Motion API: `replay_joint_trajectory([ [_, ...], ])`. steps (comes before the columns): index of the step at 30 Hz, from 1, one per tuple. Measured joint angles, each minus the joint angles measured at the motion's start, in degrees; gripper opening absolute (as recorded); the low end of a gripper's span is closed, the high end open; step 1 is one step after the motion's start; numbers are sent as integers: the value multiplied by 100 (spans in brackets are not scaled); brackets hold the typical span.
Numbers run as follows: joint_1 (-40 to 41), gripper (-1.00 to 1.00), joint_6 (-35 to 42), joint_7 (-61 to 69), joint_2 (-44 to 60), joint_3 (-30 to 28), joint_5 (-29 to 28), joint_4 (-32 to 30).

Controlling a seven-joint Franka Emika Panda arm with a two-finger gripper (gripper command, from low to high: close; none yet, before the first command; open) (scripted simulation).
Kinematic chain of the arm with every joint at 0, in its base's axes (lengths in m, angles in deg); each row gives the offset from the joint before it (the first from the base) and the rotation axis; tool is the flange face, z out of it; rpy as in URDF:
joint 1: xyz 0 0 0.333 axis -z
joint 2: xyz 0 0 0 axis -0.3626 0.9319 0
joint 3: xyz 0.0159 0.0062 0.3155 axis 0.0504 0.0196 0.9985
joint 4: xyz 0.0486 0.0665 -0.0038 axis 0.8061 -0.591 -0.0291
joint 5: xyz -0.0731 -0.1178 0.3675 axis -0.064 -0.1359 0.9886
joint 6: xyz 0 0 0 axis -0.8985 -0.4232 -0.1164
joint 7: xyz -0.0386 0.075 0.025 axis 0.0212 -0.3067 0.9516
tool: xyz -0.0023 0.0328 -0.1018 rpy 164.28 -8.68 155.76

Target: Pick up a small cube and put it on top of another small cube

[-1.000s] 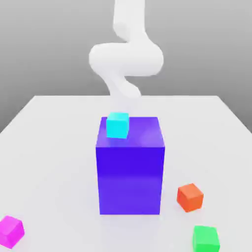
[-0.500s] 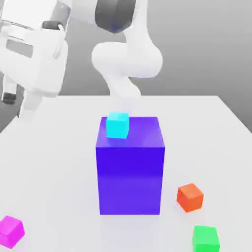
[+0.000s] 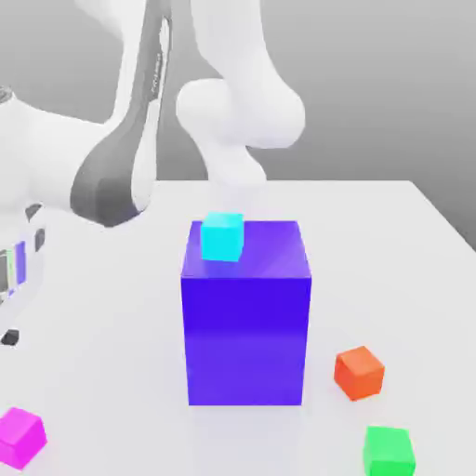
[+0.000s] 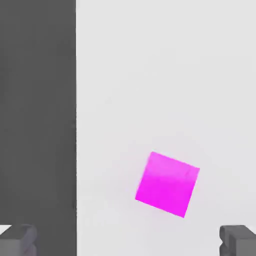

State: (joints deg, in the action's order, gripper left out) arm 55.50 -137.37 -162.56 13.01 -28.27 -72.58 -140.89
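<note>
In the exterior view, the small magenta cube (image 3: 20,438) lies at lower left on the white tabletop (image 3: 121,372); a cyan cube (image 3: 222,237) tops the blue-violet block (image 3: 246,339) at centre. In the hand view, the gripper (image 4: 128,242) is wide open and empty.

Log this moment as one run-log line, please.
tool: open, empty | magenta cube: on table, ungripped | cyan cube: atop blue block

The arm reaches down, its fingers (image 4: 240,241) spread wide open.
</note>
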Motion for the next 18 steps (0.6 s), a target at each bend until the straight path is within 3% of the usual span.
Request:
replay_joint_trajectory([
  [4,238,0,-309,-305,554,22,592,12],
  [7,229,0,-775,-400,1171,-34,614,134],
  [8,207,-100,-918,-423,1360,-62,594,174],
  [14,196,-100,-1004,-433,1455,-76,583,193],
  [18,259,-100,-537,-368,854,3,678,62],
])
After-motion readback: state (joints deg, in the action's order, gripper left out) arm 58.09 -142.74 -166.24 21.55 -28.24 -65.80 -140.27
